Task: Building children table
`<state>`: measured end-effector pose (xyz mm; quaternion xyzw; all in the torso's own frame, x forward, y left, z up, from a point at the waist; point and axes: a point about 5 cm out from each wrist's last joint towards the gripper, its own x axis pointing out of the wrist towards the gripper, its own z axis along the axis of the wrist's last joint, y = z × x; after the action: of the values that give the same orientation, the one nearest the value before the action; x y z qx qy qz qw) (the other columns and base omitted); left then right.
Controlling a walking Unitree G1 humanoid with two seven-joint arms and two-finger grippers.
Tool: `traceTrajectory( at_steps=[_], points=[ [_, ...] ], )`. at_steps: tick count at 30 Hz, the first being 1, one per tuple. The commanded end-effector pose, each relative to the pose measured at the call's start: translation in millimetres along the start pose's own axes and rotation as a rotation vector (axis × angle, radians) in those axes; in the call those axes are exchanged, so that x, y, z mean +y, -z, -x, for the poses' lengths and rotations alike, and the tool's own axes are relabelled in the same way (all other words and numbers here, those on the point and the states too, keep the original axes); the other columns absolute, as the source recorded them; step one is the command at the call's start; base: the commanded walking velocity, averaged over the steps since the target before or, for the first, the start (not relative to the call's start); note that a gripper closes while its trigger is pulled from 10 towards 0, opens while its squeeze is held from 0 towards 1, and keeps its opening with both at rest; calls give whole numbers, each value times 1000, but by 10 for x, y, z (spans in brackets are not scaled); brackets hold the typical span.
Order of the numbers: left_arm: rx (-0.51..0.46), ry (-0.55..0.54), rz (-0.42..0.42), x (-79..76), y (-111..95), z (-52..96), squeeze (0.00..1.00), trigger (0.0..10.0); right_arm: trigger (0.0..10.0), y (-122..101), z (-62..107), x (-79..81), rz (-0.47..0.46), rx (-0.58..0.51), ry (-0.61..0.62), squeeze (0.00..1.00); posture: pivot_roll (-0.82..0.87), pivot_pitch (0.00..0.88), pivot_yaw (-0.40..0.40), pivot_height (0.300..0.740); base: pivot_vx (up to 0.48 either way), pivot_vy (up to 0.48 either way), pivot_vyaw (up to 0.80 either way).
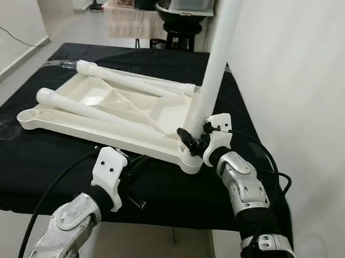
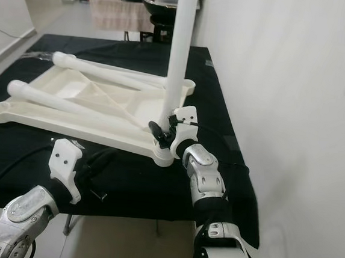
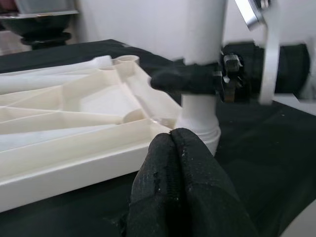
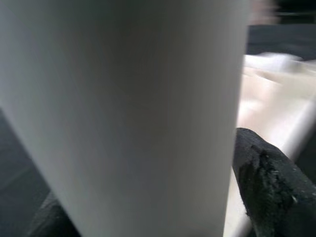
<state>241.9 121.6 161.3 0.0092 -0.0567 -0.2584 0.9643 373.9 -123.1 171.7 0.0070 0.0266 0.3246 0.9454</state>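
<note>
The white plastic tabletop (image 1: pixel 101 114) lies upside down across the middle of the head view, on a black cloth (image 1: pixel 234 110) that covers the work surface. Its ribbed underside faces up, with round sockets at the corners. One white leg (image 1: pixel 218 54) stands upright in the near right corner socket (image 1: pixel 192 161), right of centre in the frame, and runs up out of the top edge. Two more loose legs lie flat on the underside — one (image 1: pixel 89 110) slanting across the left half, the other (image 1: pixel 134 77) along the far side toward the upper left.

The right gripper (image 1: pixel 191 141) is open around the upright leg just above the socket; in the right wrist view the pale tube sits between its black fingers (image 4: pixel 266 187), one on either side. Its silver arm comes in from the lower right corner.

The left gripper (image 3: pixel 170 173) is in the lower left of the head view, just in front of the tabletop's near edge and low over the cloth. In the left wrist view its two fingers are pressed together with nothing between them — the tips point at the base of the upright leg and the rim of the tabletop, close to both but whether touching cannot be told.

Beyond the cloth, at the top centre, stands a dark stool (image 1: pixel 180 36); a white wall (image 1: pixel 309 86) takes up the right side.
</note>
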Motion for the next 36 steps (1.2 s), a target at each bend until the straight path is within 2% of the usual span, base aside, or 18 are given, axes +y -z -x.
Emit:
traceTrajectory(
  at_steps=[1, 4, 6, 11, 12, 13, 20, 29, 31, 32, 33, 34, 35, 36],
  points=[
    [15, -3, -7, 2, 27, 0, 0, 10000, 10000, -94, -43, 58, 11, -39, -74, 0, 58, 57, -41, 740, 0, 0, 0],
    [10, -10, -6, 14, 18, -7, 0, 10000, 10000, -134, -24, 39, 30, -19, -172, 0, 61, 48, -47, 740, 0, 0, 0],
    [6, -13, -8, 14, 16, -17, 0, 10000, 10000, -189, -2, 11, 62, 8, -326, 0, 68, 41, -53, 740, 0, 0, 0],
    [2, -17, -11, 22, 11, -22, 0, 10000, 10000, -258, -13, -30, 43, 7, -398, 0, 69, 35, -54, 740, 0, 0, 0],
    [1, -20, -13, 27, 9, -24, 0, 10000, 6549, -286, -23, -49, 24, 0, -403, 0, 70, 34, -56, 740, 0, 0, 0],
    [0, -22, -14, 30, 8, -23, 0, 10000, 0, -303, -29, -65, 7, 1, -412, 0, 71, 33, -56, 740, 0, 0, 0],
    [1, -24, -16, 29, 6, -11, 0, 10000, 0, -267, 3, -82, -6, 14, -464, 0, 70, 42, -54, 740, 0, 0, 0],
    [12, -20, -12, 21, 23, 12, 0, 10000, 0, -145, 86, -137, -14, -7, -420, 0, 47, 60, -41, 740, 0, 0, 0],
    [18, -10, -8, 2, 32, 19, 0, 10000, 0, 36, 155, -175, -26, 6, -253, 0, 32, 69, -40, 740, 0, 0, 0],
    [18, -10, -8, 2, 32, 19, 0, 10000, 0, 36, 155, -175, -26, 6, -253, 0, 32, 69, -40, 740, 0, 0, 0],
    [21, -7, -6, 0, 37, 24, 0, 10000, 0, 222, 169, -141, -44, 36, -48, 0, 31, 73, -41, 740, 0, 0, 0],
    [21, -7, -6, 0, 37, 24, 0, 10000, 0, 222, 169, -141, -44, 36, -48, 0, 31, 73, -41, 740, 0, 0, 0],
    [25, -4, -6, 10, 41, 29, 0, 10000, 0, 542, 263, 14, -117, 78, 382, 0, 27, 80, -29, 740, 0, 0, 0],
    [25, -4, -6, 10, 41, 29, 0, 10000, 0, 542, 263, 14, -117, 78, 382, 0, 27, 80, -29, 740, 0, 0, 0]
  ],
)
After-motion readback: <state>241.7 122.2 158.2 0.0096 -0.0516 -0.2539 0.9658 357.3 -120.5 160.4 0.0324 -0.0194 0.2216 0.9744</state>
